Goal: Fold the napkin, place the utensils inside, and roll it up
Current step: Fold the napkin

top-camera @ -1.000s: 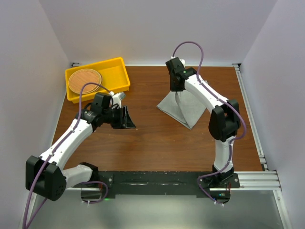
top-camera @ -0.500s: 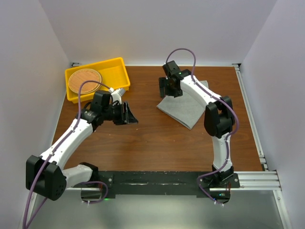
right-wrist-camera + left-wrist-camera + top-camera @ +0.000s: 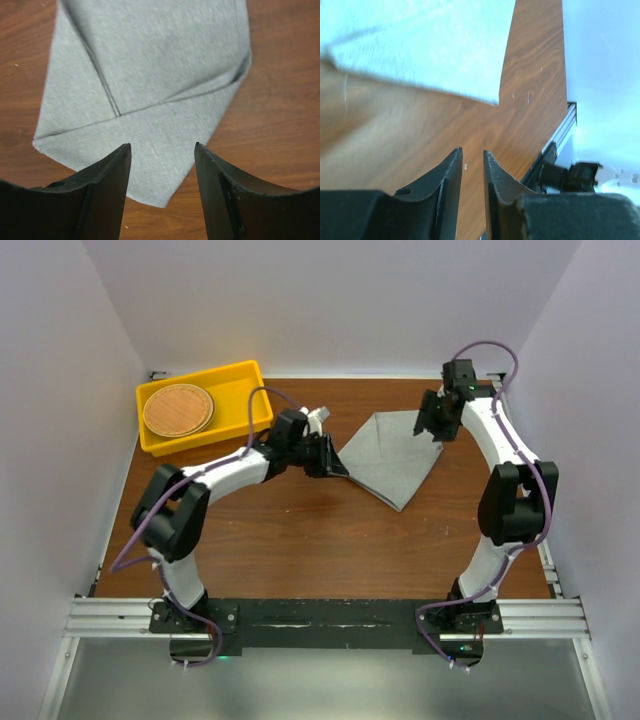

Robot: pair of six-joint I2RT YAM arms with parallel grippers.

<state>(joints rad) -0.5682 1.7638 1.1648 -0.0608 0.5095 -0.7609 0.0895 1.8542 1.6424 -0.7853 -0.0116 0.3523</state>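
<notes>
The grey napkin [image 3: 390,455] lies flat on the brown table, folded into a kite-like shape with one point toward the arms. It also shows in the left wrist view [image 3: 430,45] and the right wrist view [image 3: 150,75]. My left gripper [image 3: 335,468] hovers at the napkin's left corner; its jaws [image 3: 472,151] stand a narrow gap apart over bare wood, with nothing between them. My right gripper [image 3: 428,430] hovers over the napkin's far right corner, wide open and empty [image 3: 162,146]. No utensils are in view.
A yellow tray [image 3: 240,400] stands at the back left with a round brown woven disc [image 3: 177,410] in it. A metal rail [image 3: 522,465] runs along the table's right edge. White walls close in the back and sides.
The right gripper has let go of the napkin and moved from its far left to its far right corner. The napkin now lies flatter. The left arm has swung right to the napkin's left corner.
</notes>
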